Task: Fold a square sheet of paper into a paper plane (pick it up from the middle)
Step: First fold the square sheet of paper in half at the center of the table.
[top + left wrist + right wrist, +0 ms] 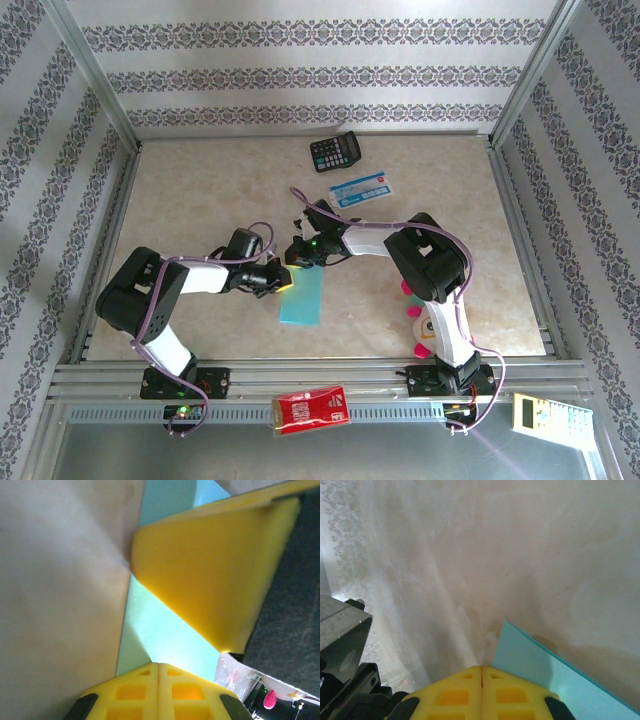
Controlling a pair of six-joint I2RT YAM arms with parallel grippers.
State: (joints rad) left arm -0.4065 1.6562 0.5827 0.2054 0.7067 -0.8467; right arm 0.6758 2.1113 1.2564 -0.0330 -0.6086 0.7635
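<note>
Creasing the folded sheet on the counter.
With left hand and right hand each pressed together at its far end, best to rub flat along the fold without shifting it.

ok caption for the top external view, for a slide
Both arms, jaws shut, meet at the far end of the folded turquoise paper, calculator and card beyond.

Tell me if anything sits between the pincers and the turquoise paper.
Nothing visible does. The left pincer and the right pincer, both shut, are right at the paper; the calculator and card lie farther off.
</note>
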